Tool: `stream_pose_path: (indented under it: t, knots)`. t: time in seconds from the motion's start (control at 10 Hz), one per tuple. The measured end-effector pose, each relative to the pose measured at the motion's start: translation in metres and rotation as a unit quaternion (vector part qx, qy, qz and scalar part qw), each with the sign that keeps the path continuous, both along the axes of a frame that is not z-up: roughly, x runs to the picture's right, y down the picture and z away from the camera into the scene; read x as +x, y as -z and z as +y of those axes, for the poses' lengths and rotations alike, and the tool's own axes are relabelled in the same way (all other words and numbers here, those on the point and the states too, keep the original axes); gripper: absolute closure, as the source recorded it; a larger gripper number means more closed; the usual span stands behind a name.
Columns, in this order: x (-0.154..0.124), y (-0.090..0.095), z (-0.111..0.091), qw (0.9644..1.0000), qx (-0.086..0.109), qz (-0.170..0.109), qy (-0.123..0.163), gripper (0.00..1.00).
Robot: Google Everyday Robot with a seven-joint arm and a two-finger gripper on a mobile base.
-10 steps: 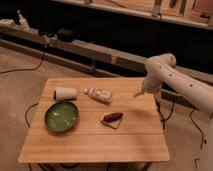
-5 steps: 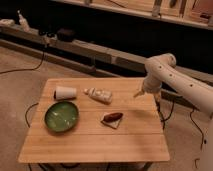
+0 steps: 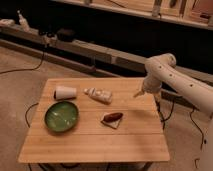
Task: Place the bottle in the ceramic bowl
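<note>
The cream-white bottle point(image 3: 99, 95) lies on its side near the back middle of the wooden table point(image 3: 95, 140), its narrow neck pointing left. The green ceramic bowl point(image 3: 61, 116) sits at the left front of the bottle, a short gap away, with nothing in it. My gripper point(image 3: 138, 93) hangs at the end of the white arm over the table's back right edge, well to the right of the bottle and touching nothing. Nothing shows between its fingers.
A short white cup point(image 3: 65, 92) lies on its side left of the bottle. A small square plate with a brown item point(image 3: 112, 118) sits right of the bowl. Cables trail on the floor at left, and a dark shelf runs behind the table.
</note>
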State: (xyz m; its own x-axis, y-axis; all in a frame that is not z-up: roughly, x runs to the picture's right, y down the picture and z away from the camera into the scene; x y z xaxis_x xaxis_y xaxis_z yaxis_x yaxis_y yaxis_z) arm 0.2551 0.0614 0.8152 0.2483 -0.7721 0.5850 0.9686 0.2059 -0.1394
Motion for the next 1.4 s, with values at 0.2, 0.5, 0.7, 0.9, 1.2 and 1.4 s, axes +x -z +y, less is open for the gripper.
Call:
stream_pose_path:
  t: [0.2, 0.5, 0.7, 0.9, 1.2, 1.4]
  knots:
    - [0.0, 0.0, -0.001, 1.0, 0.001, -0.001, 0.005, 0.2]
    - [-0.006, 0.002, -0.013, 0.9965, 0.008, -0.043, 0.071, 0.2]
    - [-0.019, 0.004, -0.021, 0.9863, 0.014, -0.09, 0.138, 0.2]
    - [-0.038, 0.006, -0.032, 0.9639, 0.024, -0.151, 0.218, 0.2]
    - [-0.074, -0.002, -0.051, 0.9095, 0.047, -0.237, 0.338, 0.2]
    - [-0.102, -0.013, -0.056, 0.867, 0.053, -0.283, 0.407, 0.2]
